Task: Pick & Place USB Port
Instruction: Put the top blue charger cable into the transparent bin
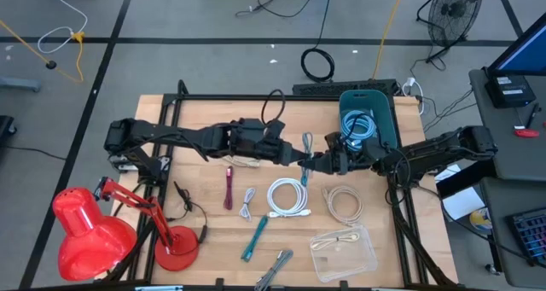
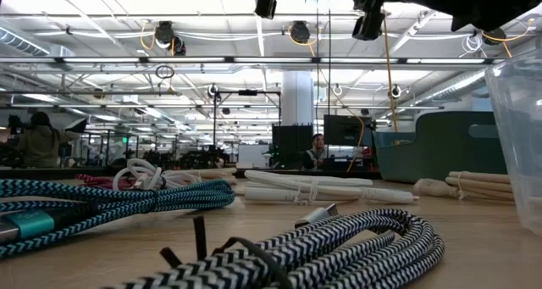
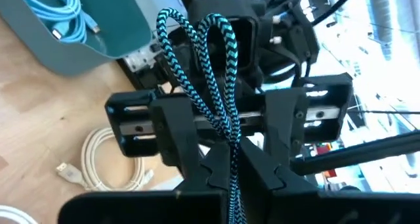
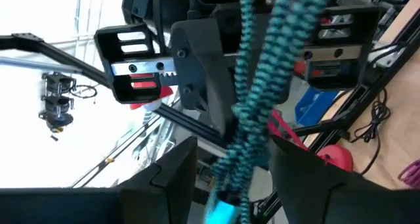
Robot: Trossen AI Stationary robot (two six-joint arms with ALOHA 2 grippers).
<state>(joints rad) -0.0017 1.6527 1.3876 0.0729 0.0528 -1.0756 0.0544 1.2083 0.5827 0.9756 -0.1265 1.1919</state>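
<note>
A teal-and-black braided USB cable [image 1: 305, 148] hangs in the air over the table's middle, between my two grippers. My left gripper [image 1: 298, 157] reaches in from the table's left and is shut on it. My right gripper [image 1: 318, 163] faces it from the right. In the right wrist view my right gripper [image 4: 236, 168] is open, one finger on either side of the cable [image 4: 252, 112] and apart from it. The cable's teal plug [image 4: 222, 211] hangs low. In the low view both grippers show only at the top edge, high above the table. My left gripper [image 3: 233, 161] pinches the braided cable's bundled strands [image 3: 230, 142] between its two fingers, which lie level and come from the table's left. Several strands pass through the pinch. Loops [image 3: 197, 46] stand out from the pinch toward the table's back. The cable is lifted clear of the table.
A teal bin [image 1: 386, 112] holding a light-blue cable stands at the far right. White [image 1: 287, 197], beige [image 1: 343, 204], pink [image 1: 229, 189] and teal [image 1: 254, 238] cables lie on the wood. A clear container [image 1: 343, 250] sits near the front and a red lamp [image 1: 94, 227] at the near left.
</note>
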